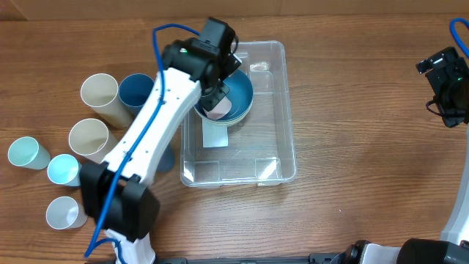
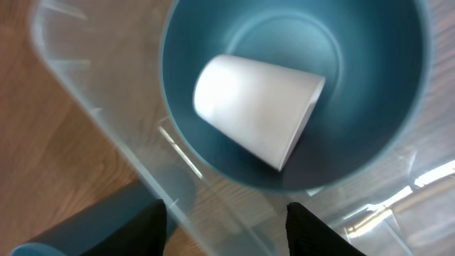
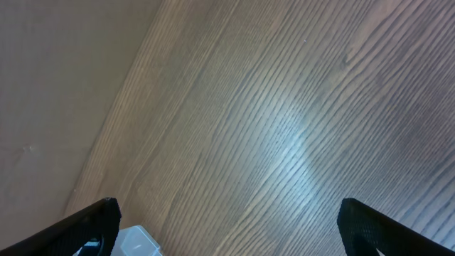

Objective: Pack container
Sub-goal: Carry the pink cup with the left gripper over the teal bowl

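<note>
A wooden table [image 1: 352,147] fills the overhead view, and the container [image 1: 282,139] sits at its middle with its long side running away from the robot. A blue bowl [image 1: 242,92] rests in the far left part of the container, and a white cup [image 2: 256,107] lies on its side inside the bowl.

The left gripper [image 2: 227,217] hangs directly above the bowl. Its fingers are spread and hold nothing, and neither touches the cup or the bowl's rim. The right gripper [image 3: 227,224] is well off to the right over bare wood, also spread wide and empty.

This looks like the moment just before a grasp, with the cup in the bowl and the hand still free. At least 6 loose cups [image 1: 88,138] stand left of the container, so the packing is probably well short of done.

The next move likely calls for keeping the left arm over the container and moving it right. The dark blue cup [image 1: 135,89] stands nearest, and its neighbours crowd it, so a later grasp there would need to straddle 1 rim cleanly.
</note>
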`<state>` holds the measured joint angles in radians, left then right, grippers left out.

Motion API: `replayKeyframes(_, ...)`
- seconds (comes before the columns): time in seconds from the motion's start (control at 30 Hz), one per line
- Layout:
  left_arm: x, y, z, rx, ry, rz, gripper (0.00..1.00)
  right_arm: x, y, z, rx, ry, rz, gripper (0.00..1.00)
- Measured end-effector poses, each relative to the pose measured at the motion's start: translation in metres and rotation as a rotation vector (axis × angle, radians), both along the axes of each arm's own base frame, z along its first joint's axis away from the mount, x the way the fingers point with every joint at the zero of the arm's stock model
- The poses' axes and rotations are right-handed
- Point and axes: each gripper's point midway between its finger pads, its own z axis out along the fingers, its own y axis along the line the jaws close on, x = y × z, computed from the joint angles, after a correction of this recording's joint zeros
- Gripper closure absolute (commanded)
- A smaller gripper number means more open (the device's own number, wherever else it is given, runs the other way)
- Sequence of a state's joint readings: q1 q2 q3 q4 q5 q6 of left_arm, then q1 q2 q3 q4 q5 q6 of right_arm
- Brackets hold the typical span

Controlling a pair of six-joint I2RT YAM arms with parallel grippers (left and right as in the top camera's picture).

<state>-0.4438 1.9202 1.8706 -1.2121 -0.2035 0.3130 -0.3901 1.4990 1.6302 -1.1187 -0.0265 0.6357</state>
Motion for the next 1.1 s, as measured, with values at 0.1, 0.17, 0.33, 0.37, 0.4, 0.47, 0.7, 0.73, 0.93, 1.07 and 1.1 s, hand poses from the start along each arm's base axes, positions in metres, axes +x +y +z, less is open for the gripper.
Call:
replayKeyframes(0.1,0.006,0.000,-0.045,0.118,0.054,0.063,0.48,0.000,0.000,0.000,0.000,0.000,0.000,0.00)
replayKeyframes(0.17,0.006,-0.002,-0.071,0.179,0.085,0.080,0.48,0.000,0.000,0.000,0.000,0.000,0.001,0.00)
replayKeyframes(0.33,0.001,-0.014,-0.085,0.223,0.086,0.072,0.49,0.000,0.000,0.000,0.001,0.000,0.000,0.00)
replayKeyframes(0.37,0.000,-0.015,-0.085,0.228,0.079,0.076,0.49,0.000,0.000,0.000,0.000,0.000,0.000,0.00)
replayKeyframes(0.4,0.001,-0.015,-0.084,0.234,0.072,0.083,0.49,0.000,0.000,0.000,0.001,0.000,0.000,0.00)
replayKeyframes(0.47,0.002,-0.014,-0.082,0.248,0.048,0.111,0.50,0.000,0.000,0.000,0.000,0.001,0.000,0.00)
replayKeyframes(0.7,-0.005,-0.031,-0.078,0.199,0.007,0.214,0.48,0.000,0.000,0.000,0.000,0.000,0.000,0.00)
replayKeyframes(0.73,-0.007,-0.037,-0.075,0.179,-0.005,0.231,0.48,0.000,0.000,0.000,0.000,0.000,0.000,0.00)
replayKeyframes(0.93,-0.009,-0.056,-0.064,0.076,-0.065,0.341,0.47,0.000,0.000,0.000,0.001,0.001,0.000,0.00)
replayKeyframes(1.07,-0.006,-0.048,-0.063,0.090,-0.077,0.368,0.47,0.000,0.000,0.000,0.000,0.000,0.000,0.00)
replayKeyframes(1.1,-0.003,-0.043,-0.062,0.100,-0.083,0.370,0.48,0.000,0.000,0.000,0.000,0.000,-0.001,0.00)
